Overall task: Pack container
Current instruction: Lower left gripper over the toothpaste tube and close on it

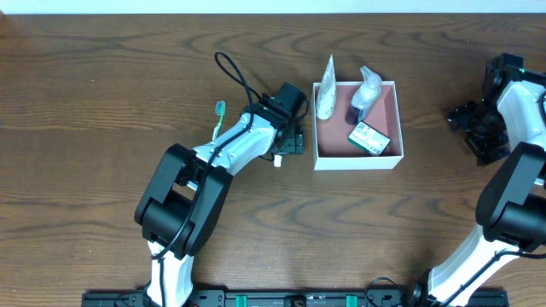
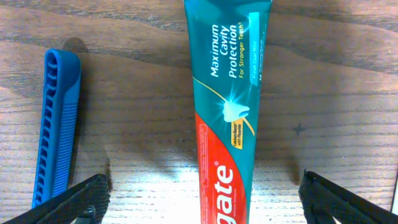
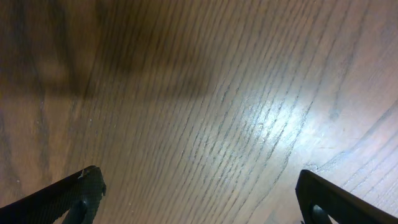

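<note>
The left arm [image 1: 230,149] and right arm [image 1: 522,107] had white shells over black joints. A looping black cable [image 1: 230,72] trailed from the left one. The left gripper [image 2: 199,200] had matte black fingers [image 2: 68,200].

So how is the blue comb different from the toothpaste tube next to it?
The blue plastic comb is thin, one colour, with a row of teeth; the teal-and-red toothpaste tube is much wider, smooth and covered in writing. The tube lies inside the open left tool; the comb lies outside it, off to one side. Both lie flat on the brown wooden table, pointing nearly the same way.
</note>
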You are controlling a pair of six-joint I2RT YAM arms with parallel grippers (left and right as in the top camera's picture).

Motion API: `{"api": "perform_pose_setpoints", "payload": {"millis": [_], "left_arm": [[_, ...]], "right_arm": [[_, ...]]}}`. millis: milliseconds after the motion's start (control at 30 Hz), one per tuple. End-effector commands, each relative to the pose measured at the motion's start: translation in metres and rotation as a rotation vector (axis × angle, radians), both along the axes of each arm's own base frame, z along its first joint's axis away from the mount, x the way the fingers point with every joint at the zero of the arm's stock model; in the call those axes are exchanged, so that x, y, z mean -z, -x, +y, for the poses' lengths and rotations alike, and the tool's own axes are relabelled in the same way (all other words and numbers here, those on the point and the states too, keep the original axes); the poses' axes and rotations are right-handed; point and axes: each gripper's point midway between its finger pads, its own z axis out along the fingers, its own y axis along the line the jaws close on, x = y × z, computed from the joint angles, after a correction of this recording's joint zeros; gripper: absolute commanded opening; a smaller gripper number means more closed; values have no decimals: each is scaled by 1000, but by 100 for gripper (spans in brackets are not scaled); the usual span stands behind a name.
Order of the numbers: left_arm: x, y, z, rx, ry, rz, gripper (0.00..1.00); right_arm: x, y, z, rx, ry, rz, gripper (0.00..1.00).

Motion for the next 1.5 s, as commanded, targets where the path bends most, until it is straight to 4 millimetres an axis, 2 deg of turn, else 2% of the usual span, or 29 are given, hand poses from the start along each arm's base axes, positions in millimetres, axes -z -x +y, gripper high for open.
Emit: {"api": "perform_pose_setpoints", "payload": {"millis": [0, 300, 333, 400, 433, 533, 567, 767, 1067, 1467], "left_arm": [[2, -1, 3, -17, -17, -3, 98], [2, -1, 3, -16, -17, -2, 99], [2, -1, 3, -16, -17, -2, 96], [2, 0, 3, -15, -17, -2, 83], [2, 0, 2, -12, -17, -2, 82], [2, 3, -3, 1, -17, -3, 65], [2, 4, -6, 8, -17, -4, 62], [1, 7, -13, 32, -35, -25, 52], [1, 7, -11, 30, -43, -25, 50], [1, 7, -11, 30, -46, -22, 33]], "right_arm": [[-6, 0, -3, 21, 16, -14, 99], [-6, 0, -3, 21, 16, -14, 99], [-6, 1, -3, 21, 16, -13, 99], [-6, 1, -3, 20, 16, -13, 99], [-6, 1, -3, 21, 16, -13, 99], [-6, 0, -3, 20, 16, -14, 99], [-6, 0, -3, 21, 16, -14, 99], [-6, 1, -3, 21, 16, -13, 99], [-6, 0, -3, 21, 16, -14, 99], [-6, 1, -3, 21, 16, -13, 99]]}}
